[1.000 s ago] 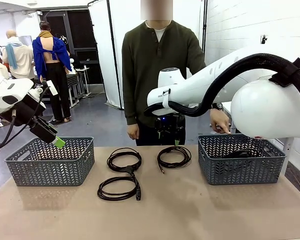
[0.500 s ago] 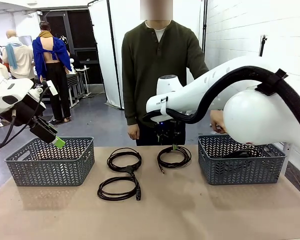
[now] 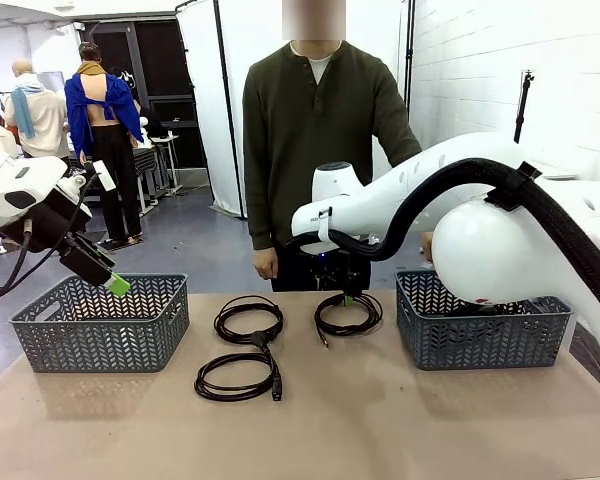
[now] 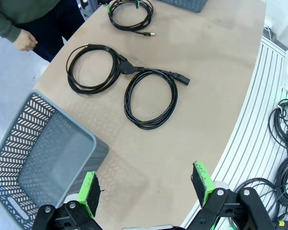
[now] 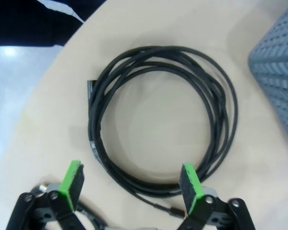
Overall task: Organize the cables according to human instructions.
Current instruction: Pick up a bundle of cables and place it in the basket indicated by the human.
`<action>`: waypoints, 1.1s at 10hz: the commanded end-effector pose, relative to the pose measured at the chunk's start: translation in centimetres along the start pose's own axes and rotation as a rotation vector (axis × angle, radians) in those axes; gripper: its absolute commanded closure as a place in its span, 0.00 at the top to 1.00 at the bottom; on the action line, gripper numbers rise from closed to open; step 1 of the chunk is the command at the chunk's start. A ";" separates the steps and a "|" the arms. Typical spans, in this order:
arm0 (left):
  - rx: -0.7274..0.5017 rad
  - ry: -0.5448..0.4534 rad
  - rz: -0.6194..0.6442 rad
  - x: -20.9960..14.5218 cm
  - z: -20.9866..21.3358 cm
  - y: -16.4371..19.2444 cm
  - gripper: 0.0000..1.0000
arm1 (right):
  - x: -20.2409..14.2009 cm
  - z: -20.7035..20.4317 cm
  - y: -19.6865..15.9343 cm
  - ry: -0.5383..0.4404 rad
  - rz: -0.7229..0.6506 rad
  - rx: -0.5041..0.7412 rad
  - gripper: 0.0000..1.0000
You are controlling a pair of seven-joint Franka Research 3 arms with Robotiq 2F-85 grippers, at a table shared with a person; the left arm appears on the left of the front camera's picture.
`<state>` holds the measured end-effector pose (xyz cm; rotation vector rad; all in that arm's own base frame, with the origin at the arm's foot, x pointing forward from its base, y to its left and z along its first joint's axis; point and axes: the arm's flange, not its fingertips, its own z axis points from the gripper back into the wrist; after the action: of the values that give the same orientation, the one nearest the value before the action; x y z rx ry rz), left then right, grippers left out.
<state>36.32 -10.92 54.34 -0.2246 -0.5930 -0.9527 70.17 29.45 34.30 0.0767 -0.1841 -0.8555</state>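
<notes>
My right gripper (image 5: pixel 130 173), jaws spread, above the coiled cable (image 5: pixel 163 51): bare table (image 5: pixel 153 115) inside its ring is free; a grey basket (image 5: pixel 278 67) walls the coil's right; another coil (image 3: pixel 220 322) lies left.

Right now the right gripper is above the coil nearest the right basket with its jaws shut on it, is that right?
No, the jaws are open. The right wrist view shows the right gripper above that coil, beside the right basket, pads spread apart and gripping nothing.

Bright, even overhead light — only a faint shadow lies under the grey lattice plastic basket (image 3: pixel 100 330) on the tan counter (image 3: pixel 380 420). The right wrist view is soft-focused; the left wrist view bows the counter's edge.
</notes>
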 end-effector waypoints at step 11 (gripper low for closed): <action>-0.008 -0.005 -0.001 -0.1 0.0 0.2 1.00 | 0.7 -4.0 3.1 0.020 -0.020 -0.101 1.00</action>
<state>36.32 -10.92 54.34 -0.2246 -0.5930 -0.9527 72.06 30.20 30.74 0.0089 -0.1315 -0.8644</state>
